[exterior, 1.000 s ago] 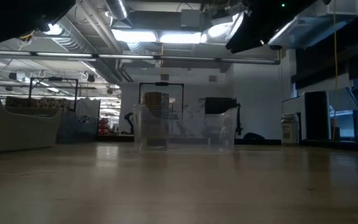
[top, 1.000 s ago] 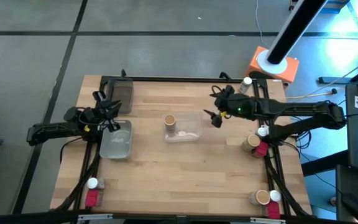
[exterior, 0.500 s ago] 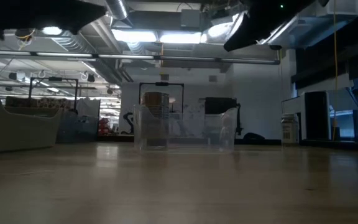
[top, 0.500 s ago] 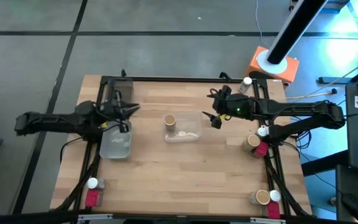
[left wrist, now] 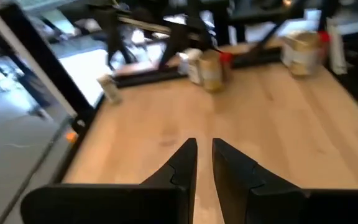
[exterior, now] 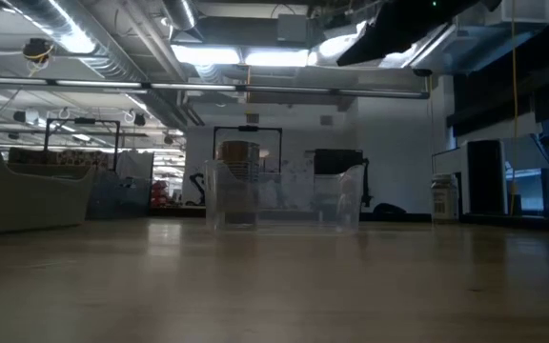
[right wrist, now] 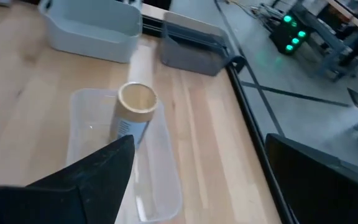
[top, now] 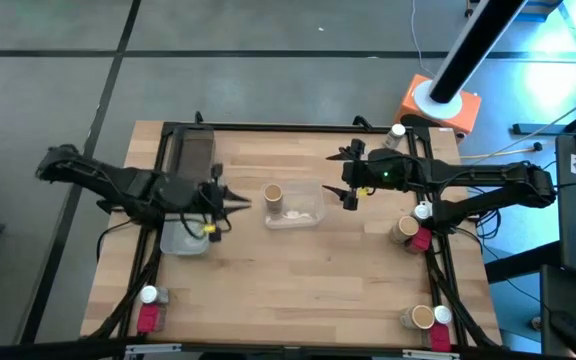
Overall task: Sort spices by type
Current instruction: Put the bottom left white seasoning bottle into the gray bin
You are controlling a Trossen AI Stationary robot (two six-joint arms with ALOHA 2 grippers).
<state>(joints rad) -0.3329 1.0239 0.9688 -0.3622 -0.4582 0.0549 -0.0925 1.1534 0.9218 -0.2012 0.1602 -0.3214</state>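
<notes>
Tan spice jar (top: 273, 196) upright in clear tray (top: 308, 214), between end effectors: left end effector (top: 236, 204) pressed together, empty; right end effector (top: 350, 180) spread, empty.

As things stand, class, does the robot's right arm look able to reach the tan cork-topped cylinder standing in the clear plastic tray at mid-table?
Probably yes. The right gripper hangs open just beside the clear plastic tray, and nothing stands between it and the tan cork-topped cylinder. The tray's low walls leave the way open from above.
</notes>
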